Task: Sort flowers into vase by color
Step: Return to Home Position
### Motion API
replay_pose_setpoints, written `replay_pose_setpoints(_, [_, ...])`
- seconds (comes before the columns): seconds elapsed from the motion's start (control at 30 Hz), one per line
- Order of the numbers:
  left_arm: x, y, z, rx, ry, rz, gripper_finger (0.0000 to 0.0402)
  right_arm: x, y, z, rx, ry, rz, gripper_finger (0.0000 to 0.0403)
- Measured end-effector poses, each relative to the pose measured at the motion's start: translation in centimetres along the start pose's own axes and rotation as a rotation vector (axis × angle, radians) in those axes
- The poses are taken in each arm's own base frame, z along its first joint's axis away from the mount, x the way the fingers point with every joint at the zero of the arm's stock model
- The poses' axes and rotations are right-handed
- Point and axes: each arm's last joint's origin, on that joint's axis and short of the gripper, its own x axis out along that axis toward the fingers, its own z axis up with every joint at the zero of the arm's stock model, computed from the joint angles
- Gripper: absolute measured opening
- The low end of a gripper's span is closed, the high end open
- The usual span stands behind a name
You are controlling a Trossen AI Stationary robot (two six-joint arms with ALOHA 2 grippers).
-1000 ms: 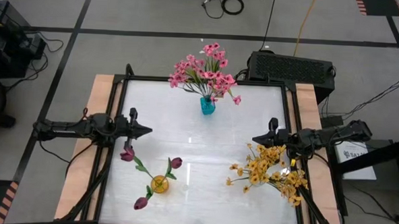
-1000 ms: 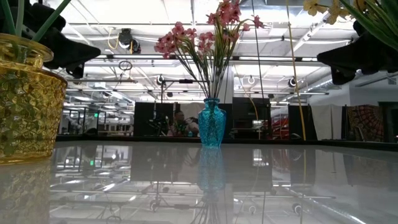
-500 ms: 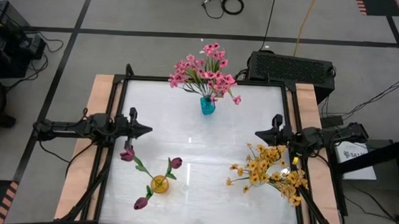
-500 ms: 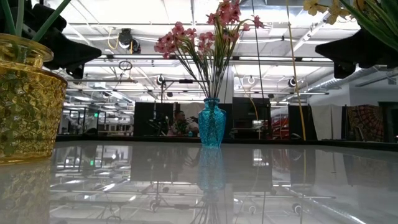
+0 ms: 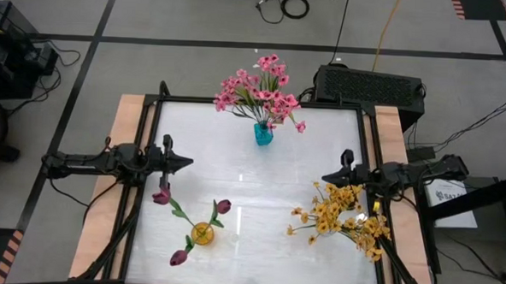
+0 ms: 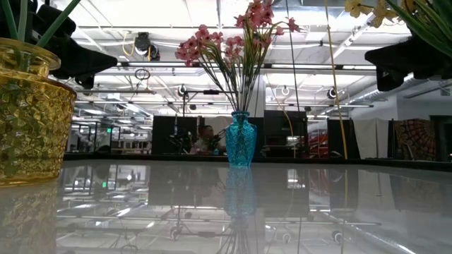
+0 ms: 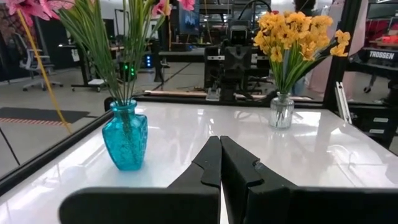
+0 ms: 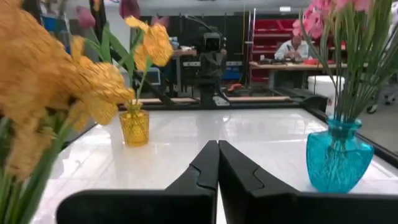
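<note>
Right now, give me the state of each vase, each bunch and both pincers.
Blue vase: upright, holds pink flowers.
Clear vase: upright, holds yellow flowers.
Yellow vase: upright, holds tulips.
Left pincer: shut, empty, over the table, left side.
Right pincer: shut, empty, over its right side.

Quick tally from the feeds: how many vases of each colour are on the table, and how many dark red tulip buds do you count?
Blue vase: 1
Yellow vase: 1
Clear vase: 1
Dark red tulips: 3
Total: 3 vases and 3 tulips, 6 things.
</note>
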Motion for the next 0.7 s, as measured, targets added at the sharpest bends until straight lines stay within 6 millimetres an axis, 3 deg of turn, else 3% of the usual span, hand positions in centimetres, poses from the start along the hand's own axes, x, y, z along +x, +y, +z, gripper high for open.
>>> replay_pose_setpoints(0.7, [0.00, -0.01, -0.02, -0.012, 0.003, -0.002, 0.0000, -0.04, -0.83, 0.22, -0.094, -0.023, -0.055, 0.0000])
